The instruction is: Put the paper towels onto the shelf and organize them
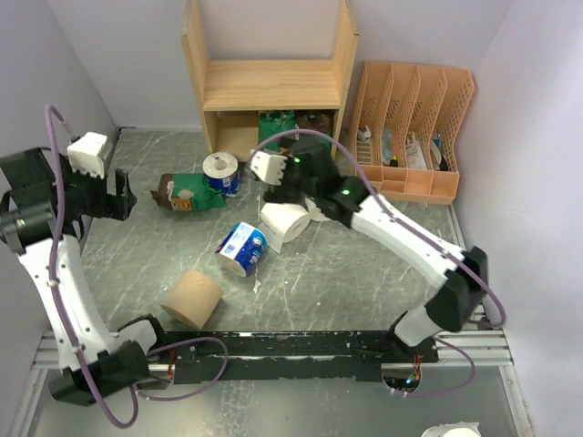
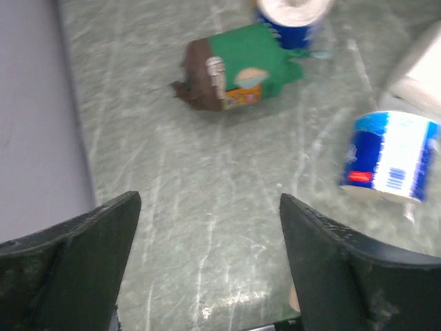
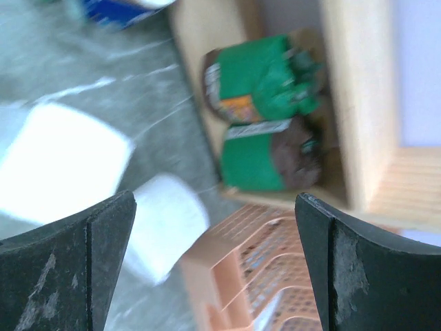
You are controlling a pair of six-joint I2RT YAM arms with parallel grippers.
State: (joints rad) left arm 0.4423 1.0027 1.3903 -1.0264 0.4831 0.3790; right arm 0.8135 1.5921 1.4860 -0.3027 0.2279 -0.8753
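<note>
The wooden shelf (image 1: 269,86) stands at the back, with two green-wrapped paper towels (image 3: 265,76) in its lower tier. On the table lie a green-wrapped roll (image 1: 187,191), an upright blue-and-white roll (image 1: 221,171), two white rolls (image 1: 284,221), a lying blue-and-white roll (image 1: 242,248) and a tan roll (image 1: 193,299). My left gripper (image 2: 210,207) is open and empty, left of the green roll (image 2: 241,65). My right gripper (image 3: 215,207) hovers open and empty above a white roll (image 3: 165,224), in front of the shelf (image 3: 351,103).
A peach slotted file organizer (image 1: 410,127) stands right of the shelf, its near corner (image 3: 262,276) close under my right gripper. Grey walls close in both sides. A black rail (image 1: 301,346) runs along the near edge.
</note>
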